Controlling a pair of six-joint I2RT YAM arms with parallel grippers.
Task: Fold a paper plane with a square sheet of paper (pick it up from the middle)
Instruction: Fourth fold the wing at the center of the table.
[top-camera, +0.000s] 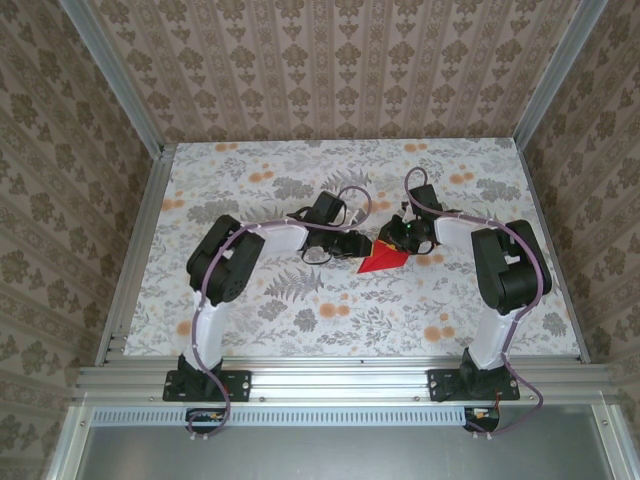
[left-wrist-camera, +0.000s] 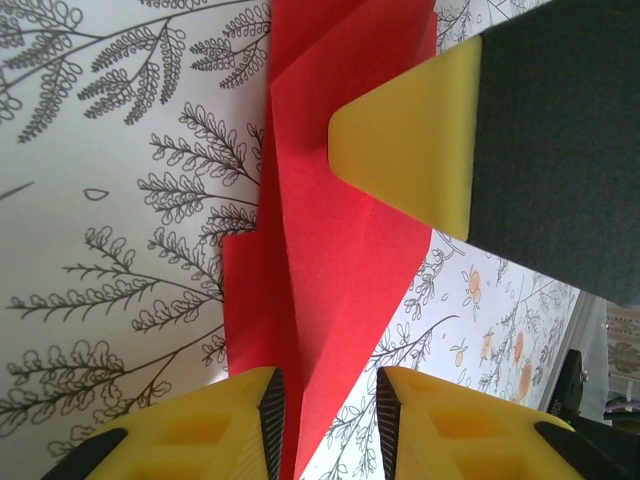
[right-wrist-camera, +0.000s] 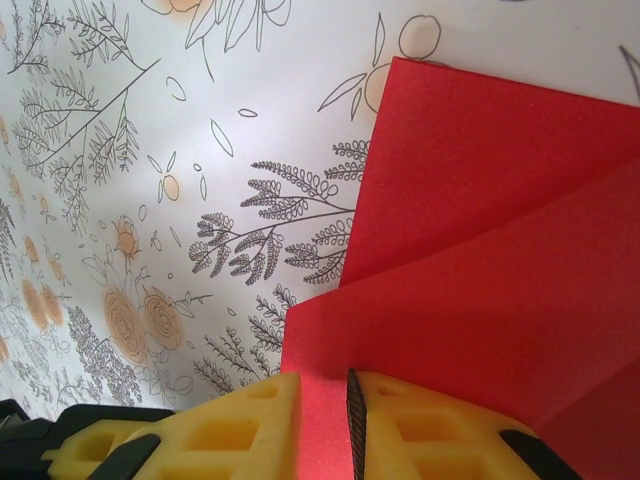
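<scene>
Floral table (top-camera: 260, 320) under both arms. Folded red paper (top-camera: 382, 261) mid-table between grippers, layers lifted. Right gripper (right-wrist-camera: 322, 420) part open at paper edge. Left gripper (left-wrist-camera: 330, 425) parted astride a raised fold, fingers (left-wrist-camera: 262, 420) just beside it.

The folded bright red paper plane (left-wrist-camera: 330, 290) is thin matt paper with a fine grainy surface and sharp creases. The yellow fingertips (left-wrist-camera: 410, 160) look like soft matt foam on black plastic. The flower-printed tabletop (top-camera: 300, 300) is smooth with a faint sheen, framed by brushed aluminium rails (top-camera: 330, 380)
</scene>
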